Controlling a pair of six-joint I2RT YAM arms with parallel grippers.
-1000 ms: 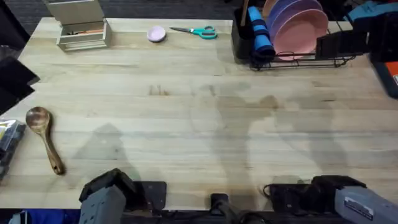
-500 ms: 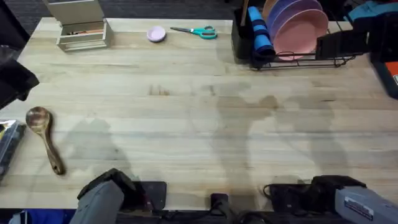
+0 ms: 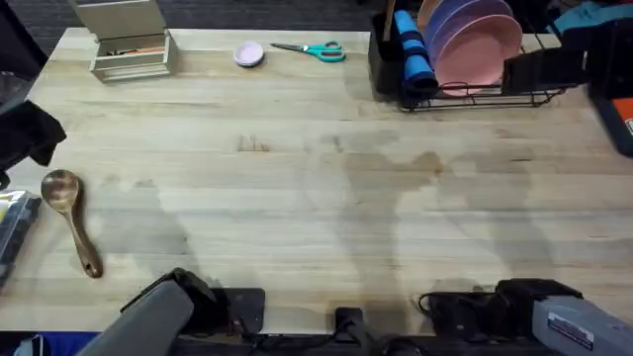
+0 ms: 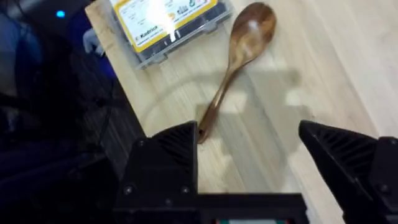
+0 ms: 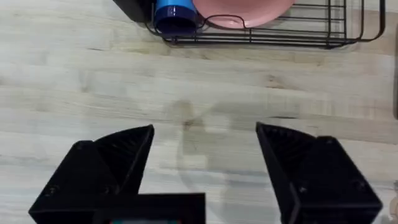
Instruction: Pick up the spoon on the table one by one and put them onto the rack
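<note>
Left arm's swung out toward the table's [image 3: 297, 198] left edge, left gripper [image 4: 249, 152] spread wide over the spoon [image 4: 239, 53], probably lining up a grab before the far-off rack [image 3: 475, 94]; right gripper [image 5: 205, 165] idles open.

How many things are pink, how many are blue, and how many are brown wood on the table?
Pink: 2, the pink plate in the rack and the small pink round thing.
Blue: 1, the blue cup.
Brown wood: 1, the spoon.
Total: 4
</note>
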